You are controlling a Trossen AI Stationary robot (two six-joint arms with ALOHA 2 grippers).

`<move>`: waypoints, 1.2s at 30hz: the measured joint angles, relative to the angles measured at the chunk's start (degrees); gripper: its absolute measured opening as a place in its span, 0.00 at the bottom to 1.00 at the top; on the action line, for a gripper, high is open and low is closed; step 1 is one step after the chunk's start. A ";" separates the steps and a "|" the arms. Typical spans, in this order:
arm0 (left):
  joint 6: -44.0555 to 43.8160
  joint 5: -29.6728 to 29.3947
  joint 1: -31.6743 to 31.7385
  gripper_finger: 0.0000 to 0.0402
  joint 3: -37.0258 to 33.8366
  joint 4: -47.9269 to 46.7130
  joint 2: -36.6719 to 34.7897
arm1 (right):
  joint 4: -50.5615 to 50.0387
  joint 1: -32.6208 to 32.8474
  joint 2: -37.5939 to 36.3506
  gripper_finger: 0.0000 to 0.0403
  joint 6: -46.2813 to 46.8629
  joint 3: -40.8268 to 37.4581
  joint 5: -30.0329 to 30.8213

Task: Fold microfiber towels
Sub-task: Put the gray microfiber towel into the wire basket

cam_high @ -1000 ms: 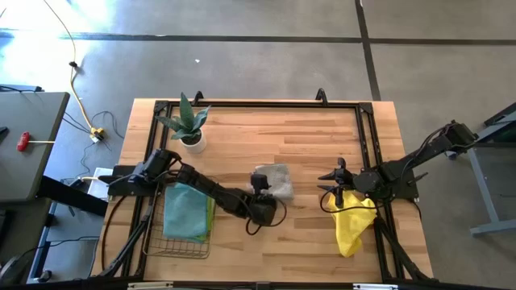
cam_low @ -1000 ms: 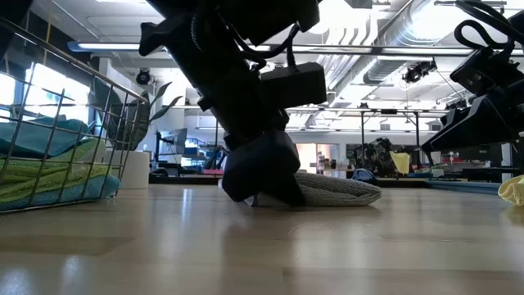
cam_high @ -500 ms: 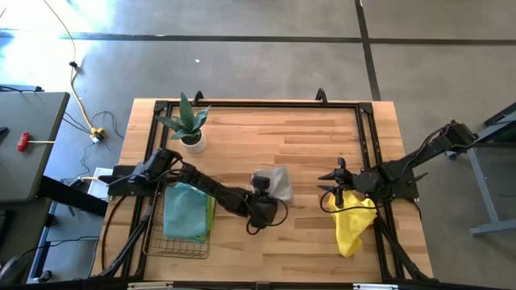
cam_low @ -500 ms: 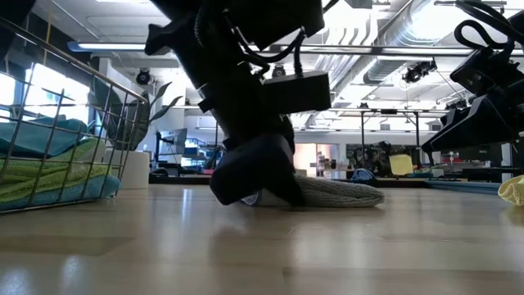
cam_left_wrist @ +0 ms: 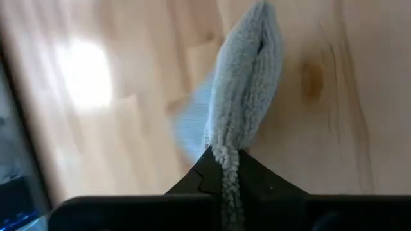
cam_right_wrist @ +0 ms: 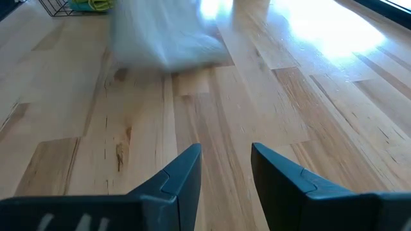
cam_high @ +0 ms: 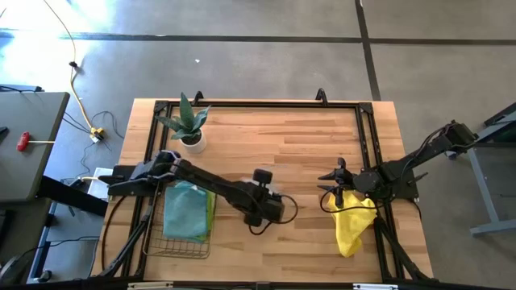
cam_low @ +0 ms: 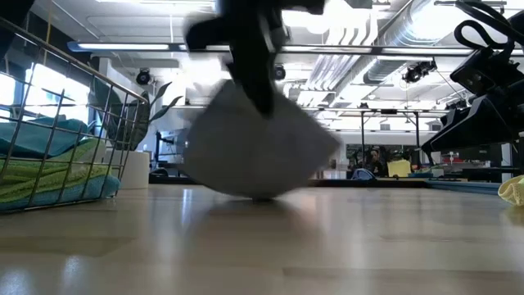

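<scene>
**Grey towel pinched in the left gripper at mid-table**

The left gripper (cam_left_wrist: 225, 168) is closed tight on an edge of the grey towel (cam_left_wrist: 247, 96), which is seen from the left wrist bunched into a narrow fold running away from the fingertips over the wooden table (cam_left_wrist: 334, 96). From above, the left arm is stretched from its base at the left edge across to the middle of the table, with the wrist (cam_high: 266, 205) held over the near-centre boards and the towel mostly hidden beneath it. At table height the towel (cam_low: 258, 152) is seen hanging from the gripper as a blurred pale mass, with its lowest part at or just above the tabletop; contact cannot be told.

Just beside the left arm's base, a wire basket (cam_high: 179, 242) is set at the table's left side, with a teal towel (cam_high: 187, 211) on top and a lime green towel (cam_low: 49, 179) beneath it. A potted plant (cam_high: 189, 122) stands behind the basket.

The right gripper (cam_right_wrist: 225, 170) is held partly open and empty, low over bare boards at the right side of the table, well apart from the grey towel. A yellow towel (cam_high: 351, 225) lies crumpled just beside it, near the front right edge.
</scene>
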 joint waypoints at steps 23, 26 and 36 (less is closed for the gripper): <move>-5.80 -3.13 -3.39 0.00 7.77 -24.27 -24.82 | -2.98 -0.02 0.29 0.32 0.00 0.02 0.00; -5.82 -2.67 -2.82 0.00 4.02 -24.22 -27.26 | -3.06 -0.02 0.31 0.32 -0.02 0.02 0.00; -14.95 -3.39 -2.47 0.00 -21.67 -24.32 -41.91 | -3.06 -0.02 0.35 0.32 0.00 0.02 0.00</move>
